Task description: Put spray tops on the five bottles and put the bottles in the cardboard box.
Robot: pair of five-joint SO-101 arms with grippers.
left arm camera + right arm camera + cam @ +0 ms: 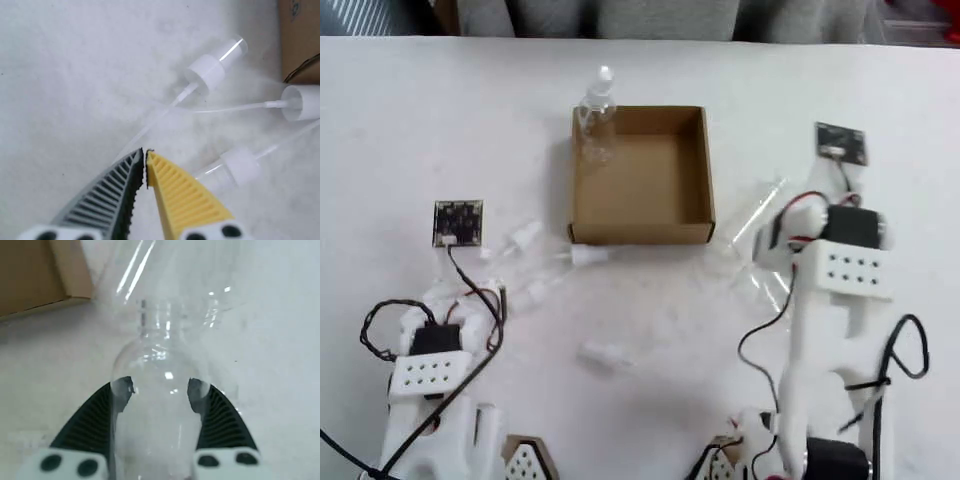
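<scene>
Presently: white surface [410, 120]; cardboard box [640, 236], capped bottle [597, 110] upright at its far left corner; right tool [160, 387] clamped on a clear bottle [160, 355] lying just beside the box; left tool [145, 155], jaws together, near loose spray tops [207, 72].

Two arms with white printed shells, the left arm [420, 430] and the right arm [810, 340]. Each carries a black servo block [853, 225], a white plate [850, 270] pierced by rows of round holes, and loose black and red cables [908, 352]. Each is wired to a small dark square circuit board [457, 222]. Left end effector [145, 151]: one grey-black ribbed finger and one yellow. Right end effector [160, 387]: two black ribbed fingers. Both have white bases with dark round holes.
</scene>
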